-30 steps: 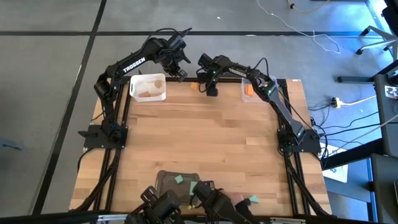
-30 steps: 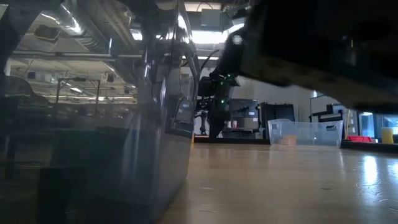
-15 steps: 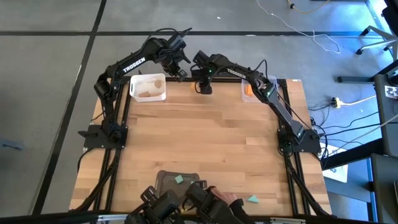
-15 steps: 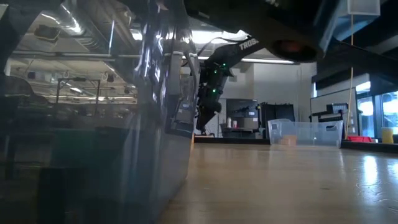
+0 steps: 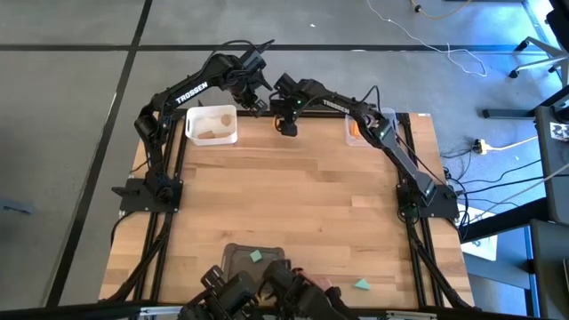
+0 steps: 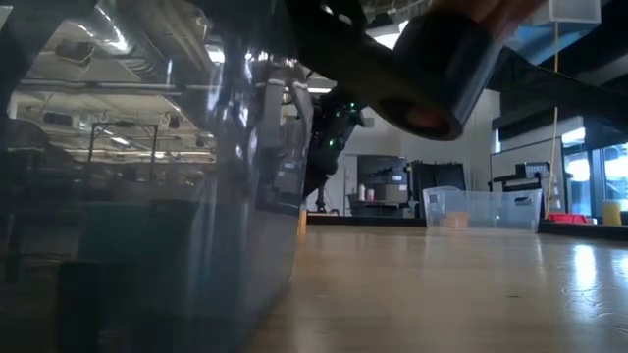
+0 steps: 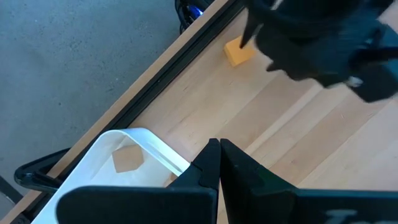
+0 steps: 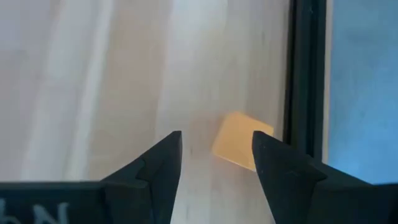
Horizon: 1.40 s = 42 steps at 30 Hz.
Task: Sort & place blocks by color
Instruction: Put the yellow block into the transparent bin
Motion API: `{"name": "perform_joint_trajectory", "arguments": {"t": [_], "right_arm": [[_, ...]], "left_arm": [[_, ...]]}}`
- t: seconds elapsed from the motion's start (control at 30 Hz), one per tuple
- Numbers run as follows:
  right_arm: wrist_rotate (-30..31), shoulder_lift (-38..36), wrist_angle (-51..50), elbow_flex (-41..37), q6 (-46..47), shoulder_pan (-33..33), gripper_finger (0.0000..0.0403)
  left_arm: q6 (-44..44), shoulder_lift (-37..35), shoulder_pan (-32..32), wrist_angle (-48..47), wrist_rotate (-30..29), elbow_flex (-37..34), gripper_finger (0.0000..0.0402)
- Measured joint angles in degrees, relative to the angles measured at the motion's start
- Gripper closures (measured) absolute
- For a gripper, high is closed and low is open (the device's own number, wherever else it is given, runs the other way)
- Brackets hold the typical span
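Right claw (image 8: pixel 216 163): wide, above orange block (image 8: pixel 241 149) at far edge.
Risk: block (off-centre) could slip off table.

Wooden table (image 5: pixel 293 191) bearing white tray (image 5: pixel 212 125) and orange block (image 7: pixel 239 51).

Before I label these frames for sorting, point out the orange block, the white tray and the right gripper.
orange block (image 8: pixel 241 149): right wrist view, middle of its top face.
white tray (image 5: pixel 190 131): high view, its left rim.
right gripper (image 8: pixel 216 163): right wrist view, midway between its open fingertips.
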Motion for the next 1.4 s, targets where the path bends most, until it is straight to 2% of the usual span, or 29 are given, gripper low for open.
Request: {"name": "perform_joint_trajectory", "arguments": {"t": [0.13,0.27,0.5,0.7,0.8,1.0,1.23,1.4], "right_arm": [[0.6,0.1,0.5,0.0,1.3,-0.1,0.0207],[3.8,0.1,0.6,0.0,1.3,-0.3,0.0207],[4.1,-0.1,-0.2,0.0,4.2,-0.3,0.0208],[6.4,-3.7,-5.4,0.0,3.8,-0.4,0.0217],[6.4,-6.1,-9.5,0.0,1.2,-0.4,0.0219],[6.4,-11.0,-16.4,0.1,1.1,-0.4,0.0220],[6.4,-15.8,-23.4,0.1,1.1,-0.5,0.0219],[6.4,-17.9,-24.9,0.1,2.8,-0.5,0.0219]], "left_arm": [[0.0,0.0,0.0,0.0,0.0,0.0,0.0401],[0.0,0.0,0.0,0.0,0.0,0.0,0.0401],[0.1,0.0,0.0,0.0,0.1,0.0,0.0401],[1.7,0.1,2.1,2.5,6.4,-2.9,0.0401],[1.7,0.1,3.7,7.0,8.6,-6.8,0.0401],[0.9,0.1,6.1,20.2,19.9,-16.0,0.0401],[-7.5,0.3,5.8,31.8,19.7,-23.5,0.0401],[-9.3,3.7,5.5,35.3,18.6,-22.3,0.0401]]}}
